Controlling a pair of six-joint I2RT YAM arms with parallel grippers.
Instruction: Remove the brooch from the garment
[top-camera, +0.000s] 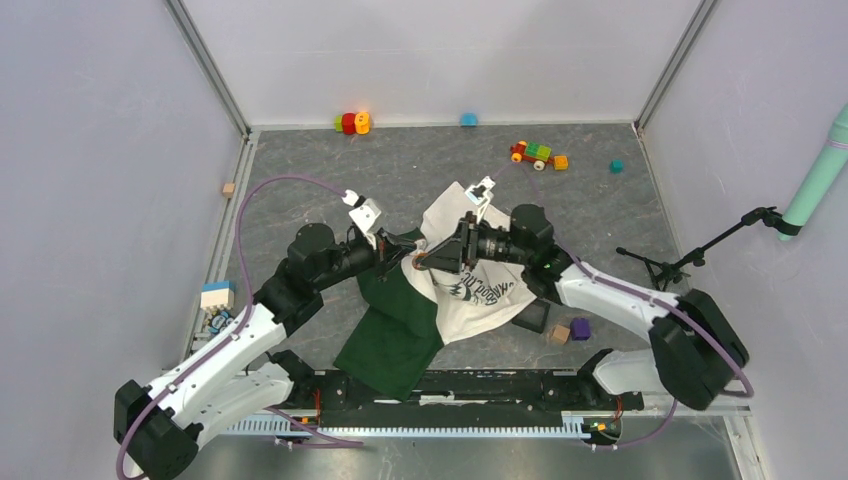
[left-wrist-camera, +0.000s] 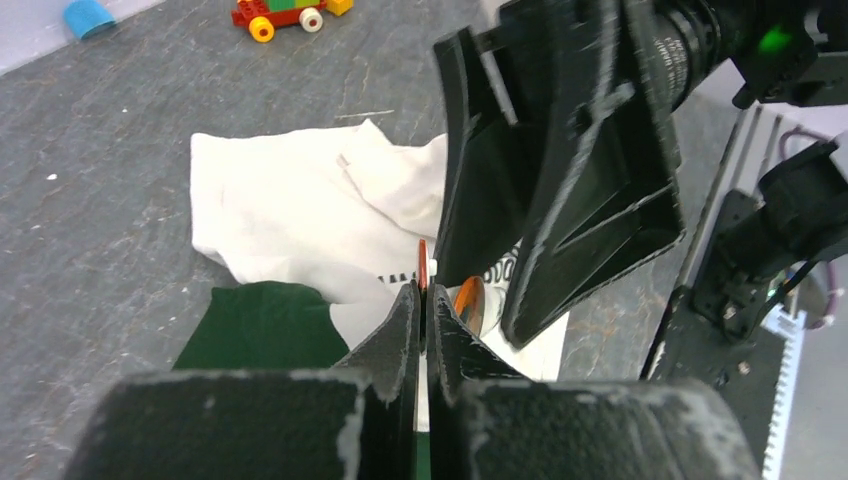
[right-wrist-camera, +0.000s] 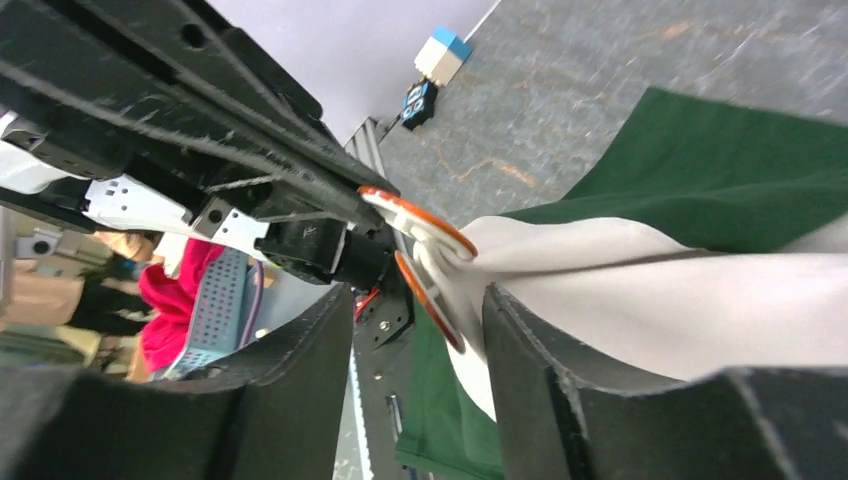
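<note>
Grey, mottled, stone-look sheeting covers the table (top-camera: 300, 160), matt and lightly veined, and pale plain walls (top-camera: 100, 150) in metal corner posts enclose it on three sides. Hard plastic toys lie along the far edge: a red and yellow piece (top-camera: 352, 123), a small blue piece (top-camera: 468, 119), a wheeled brick train (top-camera: 538, 155) and a teal cube (top-camera: 617, 166). A tan cube (top-camera: 229, 188) sits at the far left, and a white block with a blue top (top-camera: 216, 296) lies at the left edge. A tan cube and a purple cube (top-camera: 580, 328) stand side by side near right, just beside a flat black square (top-camera: 532, 318). The garment (top-camera: 400, 330) lies crumpled at centre, soft cloth with its dark green half to the near left and its cream half to the right, bearing dark lettering. Both arms meet above it. The left gripper (left-wrist-camera: 422, 300) is clamped tight on the brooch (left-wrist-camera: 422, 265), a thin round orange-rimmed disc seen edge-on at its fingertips, above the cream cloth. A second orange disc sits just beside it, and cream fabric is bunched between the two. The right gripper (right-wrist-camera: 418, 295) has its black, scuffed fingers apart, one on either side of that drawn-up cloth.
</note>
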